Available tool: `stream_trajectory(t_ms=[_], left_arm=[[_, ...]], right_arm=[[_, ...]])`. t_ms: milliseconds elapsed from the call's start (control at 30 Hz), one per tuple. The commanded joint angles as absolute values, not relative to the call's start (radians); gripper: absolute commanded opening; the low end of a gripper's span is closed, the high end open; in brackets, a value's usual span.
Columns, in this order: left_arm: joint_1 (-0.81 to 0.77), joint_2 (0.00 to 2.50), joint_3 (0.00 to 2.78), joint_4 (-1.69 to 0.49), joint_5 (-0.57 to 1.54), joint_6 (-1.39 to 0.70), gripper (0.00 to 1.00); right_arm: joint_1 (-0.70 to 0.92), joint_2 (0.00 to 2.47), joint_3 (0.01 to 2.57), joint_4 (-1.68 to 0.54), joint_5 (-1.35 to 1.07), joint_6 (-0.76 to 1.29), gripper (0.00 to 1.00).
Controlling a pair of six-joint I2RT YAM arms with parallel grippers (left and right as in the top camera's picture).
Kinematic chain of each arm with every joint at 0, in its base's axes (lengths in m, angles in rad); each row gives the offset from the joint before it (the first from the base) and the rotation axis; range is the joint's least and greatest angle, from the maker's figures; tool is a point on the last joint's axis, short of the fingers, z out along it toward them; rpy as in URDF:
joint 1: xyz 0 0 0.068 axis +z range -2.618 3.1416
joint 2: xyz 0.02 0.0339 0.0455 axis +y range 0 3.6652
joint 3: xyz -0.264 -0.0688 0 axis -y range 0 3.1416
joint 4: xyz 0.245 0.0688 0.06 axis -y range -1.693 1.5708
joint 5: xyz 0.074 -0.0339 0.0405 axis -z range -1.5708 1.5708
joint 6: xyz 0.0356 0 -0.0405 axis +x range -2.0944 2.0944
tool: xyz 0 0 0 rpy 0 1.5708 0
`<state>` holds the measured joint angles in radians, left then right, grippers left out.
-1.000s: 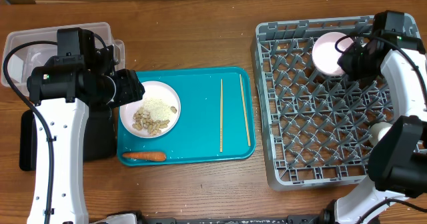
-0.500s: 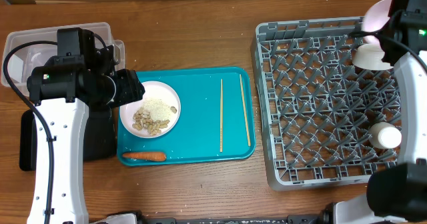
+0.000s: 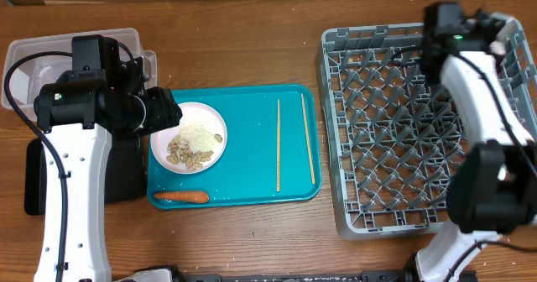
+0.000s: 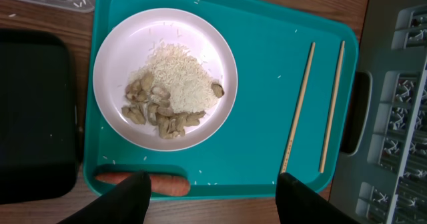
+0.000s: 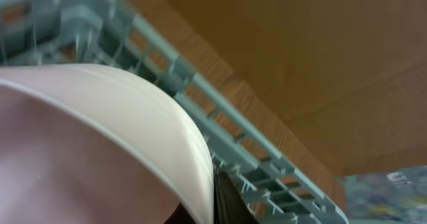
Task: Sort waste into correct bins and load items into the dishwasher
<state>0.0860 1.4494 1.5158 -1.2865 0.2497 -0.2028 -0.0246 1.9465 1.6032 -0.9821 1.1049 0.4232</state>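
Note:
A white plate (image 3: 200, 117) (image 4: 165, 31) with beige nuts (image 4: 150, 111) and white rice (image 4: 180, 81) lies on the teal tray's left side. An orange carrot (image 3: 181, 195) (image 4: 170, 183) lies along the tray's front edge. Two chopsticks (image 3: 278, 143) (image 4: 298, 104) lie on its right side. My left gripper (image 4: 213, 201) hovers open and empty above the plate and carrot. My right gripper (image 3: 491, 32) (image 5: 217, 197) is shut on a white bowl with a pinkish outside (image 5: 100, 131), at the grey dish rack's (image 3: 394, 148) back right corner. The other bowl is hidden.
The clear tub (image 3: 50, 51) stands at the back left. The black tray (image 3: 33, 185) (image 4: 33, 111) lies left of the teal tray (image 3: 252, 106) and is largely under my left arm. Loose rice grains dot the teal tray.
My right arm has swung the bowl from the rack's back middle out to its back right corner. The left arm has not moved.

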Motion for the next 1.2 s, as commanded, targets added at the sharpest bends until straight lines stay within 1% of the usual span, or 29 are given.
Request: stream_trajectory(t_ms=[0,167,233,267,333,400,467,733,767,800,867,1167], left_arm=[[0.089,1.446,1.533,-1.282,0.260,-0.205,0.63],[0.089,1.446,1.533,-1.283,0.260,-0.205,0.63],[0.089,1.446,1.533,-1.283,0.260,-0.205,0.63],[0.089,1.446,1.533,-1.282,0.260,-0.205,0.63],[0.089,1.446,1.533,-1.282,0.260,-0.205,0.63],[0.089,1.446,1.533,-1.283,0.259,-0.205,0.63],[0.089,1.446,1.533,-1.283,0.259,-0.205,0.63],[0.089,1.446,1.533,-1.283,0.259,-0.205,0.63],[0.089,1.446,1.533,-1.283,0.259,-0.205,0.63],[0.089,1.446,1.533,-1.283,0.260,-0.205,0.63],[0.089,1.446,1.533,-1.283,0.260,-0.205,0.63],[0.089,1.446,1.533,-1.283,0.259,-0.205,0.63]], right_arm=[[0.017,1.966,1.577,-0.986,1.151,0.476,0.04],[0.085,1.998,1.557,-1.028,1.137,0.511,0.04],[0.104,2.006,1.557,-1.052,1.116,0.531,0.06],[0.110,2.006,1.557,-1.060,1.097,0.532,0.09],[0.125,2.006,1.557,-1.073,1.038,0.532,0.18],[0.134,2.006,1.557,-1.084,0.997,0.532,0.23],[0.140,2.006,1.557,-1.101,0.951,0.532,0.26],[0.146,2.005,1.557,-1.145,0.949,0.577,0.26],[0.146,2.005,1.557,-1.145,0.949,0.577,0.22],[0.146,2.005,1.557,-1.145,0.949,0.577,0.21],[0.150,2.005,1.557,-1.139,0.949,0.577,0.21],[0.243,2.005,1.557,-1.160,0.948,0.601,0.21]])
